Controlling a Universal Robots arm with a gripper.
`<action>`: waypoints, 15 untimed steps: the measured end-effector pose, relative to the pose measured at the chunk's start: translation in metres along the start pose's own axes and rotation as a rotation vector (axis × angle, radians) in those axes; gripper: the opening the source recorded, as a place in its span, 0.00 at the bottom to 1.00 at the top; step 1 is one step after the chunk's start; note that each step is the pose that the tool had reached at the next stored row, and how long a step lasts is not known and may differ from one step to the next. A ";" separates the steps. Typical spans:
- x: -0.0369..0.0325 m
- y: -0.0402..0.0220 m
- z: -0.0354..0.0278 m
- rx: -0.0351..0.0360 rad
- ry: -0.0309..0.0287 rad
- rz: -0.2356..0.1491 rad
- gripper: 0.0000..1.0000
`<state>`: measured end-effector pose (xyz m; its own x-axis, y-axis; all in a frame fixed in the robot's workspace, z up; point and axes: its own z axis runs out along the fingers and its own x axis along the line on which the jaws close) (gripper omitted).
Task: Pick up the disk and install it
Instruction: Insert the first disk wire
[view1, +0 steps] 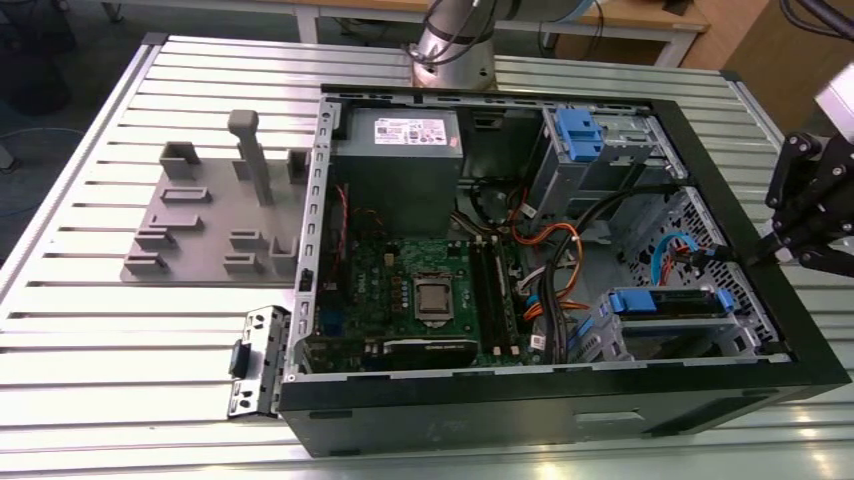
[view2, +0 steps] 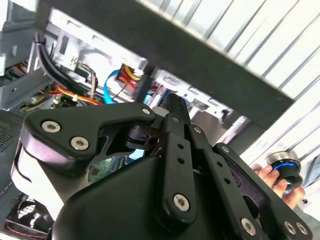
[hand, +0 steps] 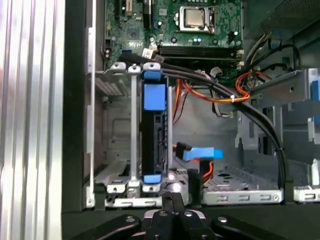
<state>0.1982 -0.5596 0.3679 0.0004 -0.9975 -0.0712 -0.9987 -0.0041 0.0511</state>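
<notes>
The disk (view1: 671, 303), edged in bright blue plastic, sits edge-up in the metal drive cage (view1: 627, 335) at the near corner of the open computer case, on the exterior view's right. In the first wrist view the disk (hand: 152, 135) stands in its slot between the cage walls, with blue tabs at both ends. My black gripper (view1: 766, 252) hovers just outside the case's right wall, a little away from the disk. Its fingers (hand: 172, 200) are pressed together with nothing between them. In the second wrist view the gripper (view2: 175, 105) points into the case over its black rim.
The case holds a green motherboard (view1: 414, 290), a grey power supply (view1: 396, 150), a second cage with a blue clip (view1: 581, 130) and loose orange and blue cables (view1: 561, 270). A grey fixture plate (view1: 200, 220) lies to the left. A hand (view2: 270, 179) holds a small black knob.
</notes>
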 end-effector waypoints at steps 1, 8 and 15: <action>-0.0017 0.0019 0.0005 0.0000 0.0000 0.000 0.10; -0.0072 0.0026 0.0064 -0.0001 -0.0008 0.000 0.10; -0.0073 0.0025 0.0065 -0.0001 -0.0007 0.000 0.16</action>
<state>0.1953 -0.5519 0.3621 0.0008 -0.9974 -0.0720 -0.9987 -0.0045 0.0511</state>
